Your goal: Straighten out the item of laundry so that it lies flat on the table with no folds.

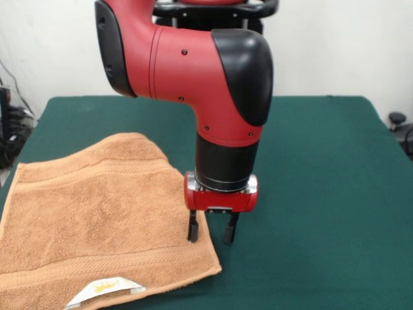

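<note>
Backdrop: pale wall (335, 45) behind the table (322, 194), whose dark green top fills most of the front view.
Cables: dark cords and gear (11, 129) off the table's left edge, hard to make out.
Towel: orange-tan terry towel (90, 219) lies on the table's left near part, well left of the table's centre; its left and near sides run past the picture's edge.
Towel shape: mostly spread, not fully flat; the far edge curves up in a rounded hump and soft ripples cross the middle; woven bands run along the far side and the near side.
Label: white label (106, 290) with a gold crown, on the towel's near edge, tilted.
Towel corner: the right near corner (210, 265) lies flat on the table, just below the gripper.
Containers: I see no holder of any kind on the table; the towel is the only loose thing on it.
Arm: red and black arm (193, 64) comes down from the top, covering the table's far middle and the towel's right far edge.
Gripper: gripper (211, 229) hangs over the towel's right edge, fingers (192, 229) spread apart with nothing between them; the left tip is over towel, the right tip over bare table; whether they touch I cannot tell.
Right side: bare green table; a dark knob-like object (397, 120) sits off the table's right edge.
</note>
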Controlling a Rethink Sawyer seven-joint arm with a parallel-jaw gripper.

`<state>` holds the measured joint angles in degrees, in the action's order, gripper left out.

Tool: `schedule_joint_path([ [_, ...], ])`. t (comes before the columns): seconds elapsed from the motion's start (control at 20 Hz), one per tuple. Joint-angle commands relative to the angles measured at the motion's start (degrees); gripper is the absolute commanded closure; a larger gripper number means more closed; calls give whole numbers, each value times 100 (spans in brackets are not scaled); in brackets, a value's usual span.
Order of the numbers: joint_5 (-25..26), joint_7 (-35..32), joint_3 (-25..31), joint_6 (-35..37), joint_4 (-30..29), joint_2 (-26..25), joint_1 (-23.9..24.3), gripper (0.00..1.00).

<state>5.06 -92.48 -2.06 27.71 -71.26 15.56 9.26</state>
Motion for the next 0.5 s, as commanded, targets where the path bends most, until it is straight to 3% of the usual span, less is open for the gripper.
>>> schedule_joint_path([
  [0.05, 75, -723, 167, -84, -37, -245, -77, 0],
  [0.5, 78, -698, 154, -21, -12, -238, -72, 0],
])
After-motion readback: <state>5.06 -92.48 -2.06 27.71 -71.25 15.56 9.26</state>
